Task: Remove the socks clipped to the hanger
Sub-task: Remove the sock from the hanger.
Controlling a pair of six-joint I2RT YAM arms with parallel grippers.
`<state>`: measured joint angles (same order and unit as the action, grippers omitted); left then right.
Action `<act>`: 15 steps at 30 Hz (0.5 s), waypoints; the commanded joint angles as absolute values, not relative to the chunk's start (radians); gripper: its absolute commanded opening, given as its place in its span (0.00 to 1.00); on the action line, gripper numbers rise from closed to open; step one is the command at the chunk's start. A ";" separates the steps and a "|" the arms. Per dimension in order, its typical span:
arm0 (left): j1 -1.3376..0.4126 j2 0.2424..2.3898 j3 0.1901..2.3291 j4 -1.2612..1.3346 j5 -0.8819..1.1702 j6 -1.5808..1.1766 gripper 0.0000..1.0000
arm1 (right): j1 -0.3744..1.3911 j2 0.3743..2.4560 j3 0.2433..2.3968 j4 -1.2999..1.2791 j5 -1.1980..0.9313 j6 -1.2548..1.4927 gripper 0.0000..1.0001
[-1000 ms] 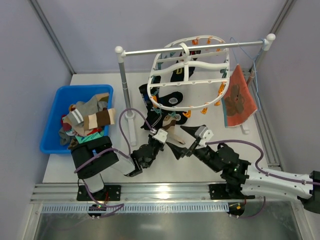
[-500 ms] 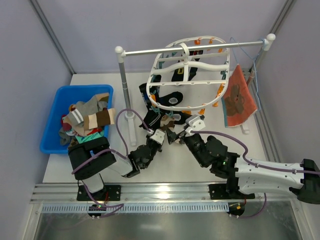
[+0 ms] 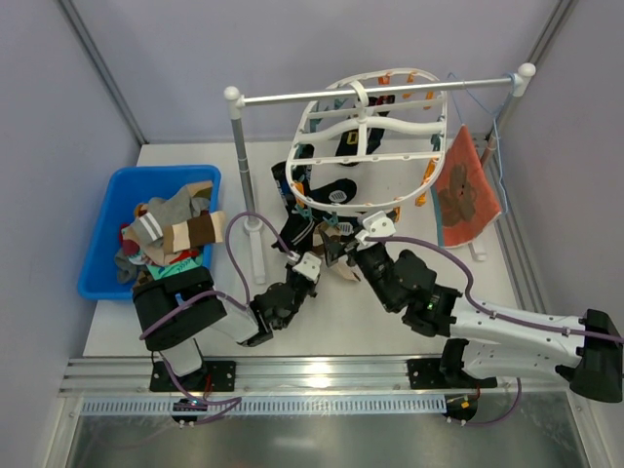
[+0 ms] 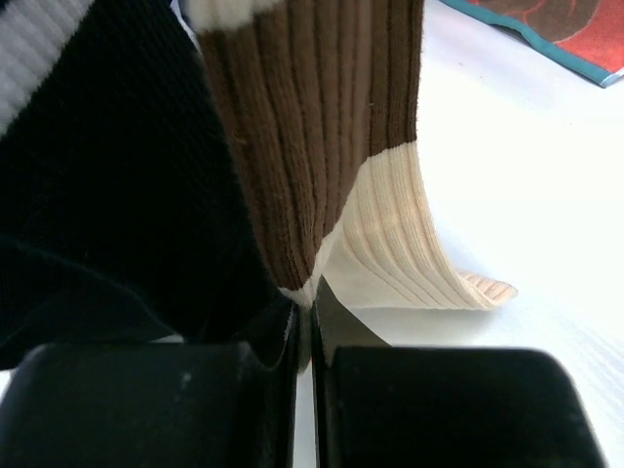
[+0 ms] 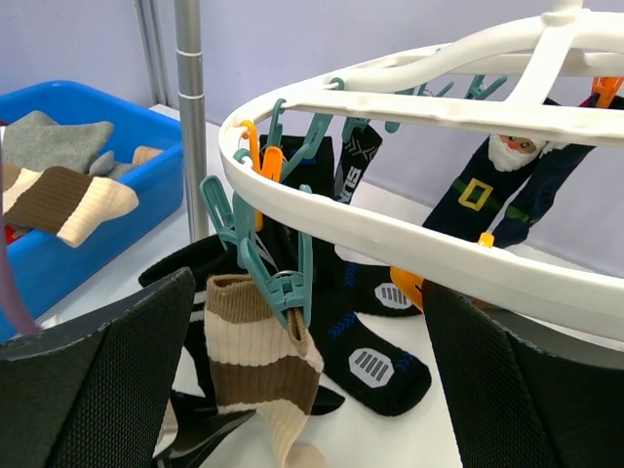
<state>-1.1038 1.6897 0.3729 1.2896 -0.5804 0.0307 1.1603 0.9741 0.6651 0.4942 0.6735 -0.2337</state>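
The white oval hanger (image 3: 370,132) hangs from the rail, and its rim (image 5: 409,234) crosses the right wrist view. Several dark socks (image 3: 336,193) dangle from its clips. A teal clip (image 5: 278,268) holds a brown-and-cream striped sock (image 5: 253,341) by the cuff. My right gripper (image 5: 307,288) is open wide, one finger on each side of that clip and sock. My left gripper (image 4: 302,312) is shut on the lower edge of the striped sock (image 4: 322,146), low beside a black sock (image 4: 107,175). In the top view, the two grippers (image 3: 322,255) (image 3: 343,242) meet under the hanger's near rim.
A blue bin (image 3: 107,224) with loose socks stands at the left. The rail stand's pole (image 3: 244,175) rises between bin and hanger. An orange-red flower cloth (image 3: 466,190) hangs on a blue wire hanger at the right. A black sock (image 5: 375,356) trails onto the table.
My right arm has moved forward from the table's middle to the hanger's near rim, its jaws widening a little. The left gripper has stayed shut on the striped sock.
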 commanded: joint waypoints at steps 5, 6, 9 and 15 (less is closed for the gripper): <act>-1.098 1.680 0.374 1.546 -0.581 0.017 0.00 | 1.094 1.066 0.778 0.486 0.574 -0.212 0.98; -1.098 1.678 0.376 1.546 -0.581 0.015 0.00 | 1.089 1.074 0.782 0.485 0.572 -0.212 0.98; -1.098 1.681 0.377 1.546 -0.581 0.015 0.00 | 1.088 1.092 0.785 0.485 0.565 -0.210 0.98; -1.098 1.684 0.376 1.546 -0.580 0.014 0.00 | 1.088 1.121 0.782 0.500 0.546 -0.207 0.97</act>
<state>-1.1038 1.6897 0.3729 1.2896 -0.5781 0.0288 1.0920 1.1095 0.7391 0.4625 0.5591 -0.2096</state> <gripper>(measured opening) 0.006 0.976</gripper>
